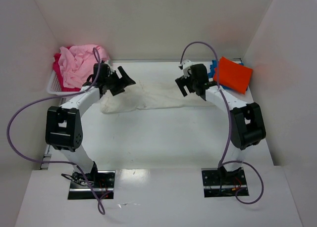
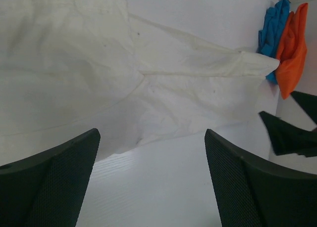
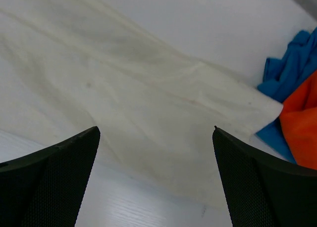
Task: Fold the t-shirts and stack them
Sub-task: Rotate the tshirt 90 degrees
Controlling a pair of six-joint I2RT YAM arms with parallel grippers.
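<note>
Cream-white t-shirt (image 1: 148,99) lies flat at frame centre with left gripper (image 1: 118,81) and right gripper (image 1: 187,83) both spread wide and empty over its ends, probably to pinch for folding; orange t-shirt (image 1: 233,73) sits stacked on blue t-shirt (image 1: 213,68) upper right.

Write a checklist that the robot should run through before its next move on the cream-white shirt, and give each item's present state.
1. Left claw open and empty: ok.
2. Right claw open and empty: ok.
3. Cream-white shirt lying smooth: not ok, it is creased and bunched.
4. That shirt's end clear of the orange shirt and blue shirt: not ok, it reaches them.
5. Orange shirt resting on the blue one: ok.
6. Whether either claw touches the cloth: neither does.
</note>
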